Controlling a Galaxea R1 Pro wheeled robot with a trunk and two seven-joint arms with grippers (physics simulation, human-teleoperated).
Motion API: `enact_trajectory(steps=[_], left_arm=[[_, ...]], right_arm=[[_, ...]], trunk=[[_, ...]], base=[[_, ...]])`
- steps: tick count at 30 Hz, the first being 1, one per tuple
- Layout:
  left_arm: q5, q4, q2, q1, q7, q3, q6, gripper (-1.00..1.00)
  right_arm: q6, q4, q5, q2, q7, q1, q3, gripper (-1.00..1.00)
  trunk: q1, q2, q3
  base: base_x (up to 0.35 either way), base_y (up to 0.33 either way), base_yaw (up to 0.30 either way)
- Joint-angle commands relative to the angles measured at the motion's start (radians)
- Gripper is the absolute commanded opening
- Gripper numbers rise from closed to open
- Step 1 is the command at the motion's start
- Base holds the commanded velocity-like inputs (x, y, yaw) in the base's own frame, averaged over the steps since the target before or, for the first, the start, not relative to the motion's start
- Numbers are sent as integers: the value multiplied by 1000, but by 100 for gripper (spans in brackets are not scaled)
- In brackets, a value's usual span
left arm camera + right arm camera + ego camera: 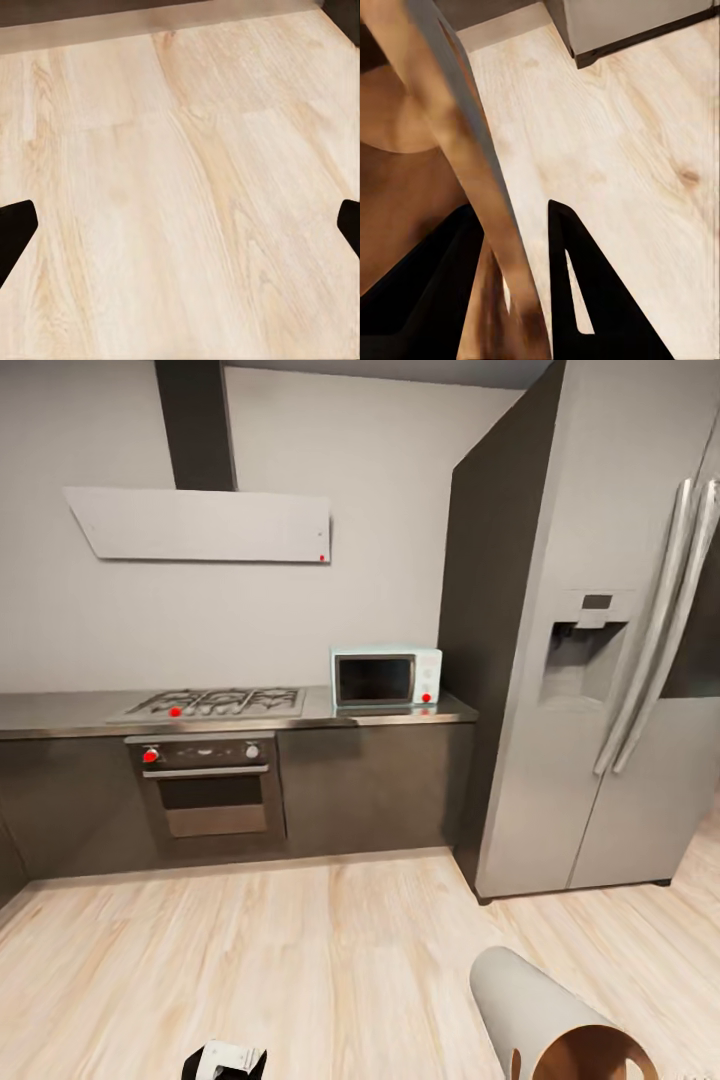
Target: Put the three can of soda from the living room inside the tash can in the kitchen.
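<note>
Now the trash can (545, 1010) is tipped over in the air at the bottom right of the head view, its brown inside facing the camera. The right claw (514, 300) pinches its rim (472, 150), one finger (585, 300) outside and one inside. The left claw (180, 232) is wide open above the pale wood floor (300, 950). Farther back stand the microwave (385, 677) on the bench (60, 712), the oven (212, 785) and the fridge (600, 660).

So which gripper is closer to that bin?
Right. The right gripper clamps the bin's rim between its fingers; the left gripper hangs open over bare floor, apart from it.
</note>
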Motion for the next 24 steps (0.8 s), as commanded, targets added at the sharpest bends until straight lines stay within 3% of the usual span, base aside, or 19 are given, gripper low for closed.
enact_trajectory(steps=[1, 11, 24], left_arm=[[0, 0, 0, 0, 0, 0, 0, 100], [0, 0, 1, 0, -1, 1, 0, 100], [0, 0, 1, 0, -2, 2, 0, 100]], right_arm=[[-2, -2, -7, 0, 6, -1, -8, -100], [-6, -2, -7, 0, 3, 0, -8, -100], [-6, -2, -7, 0, 2, 1, -8, -100]], trunk=[[0, 0, 0], [0, 0, -6], [0, 0, -13]], base=[[157, -249, -220], [110, -214, -220], [-238, -167, -220]])
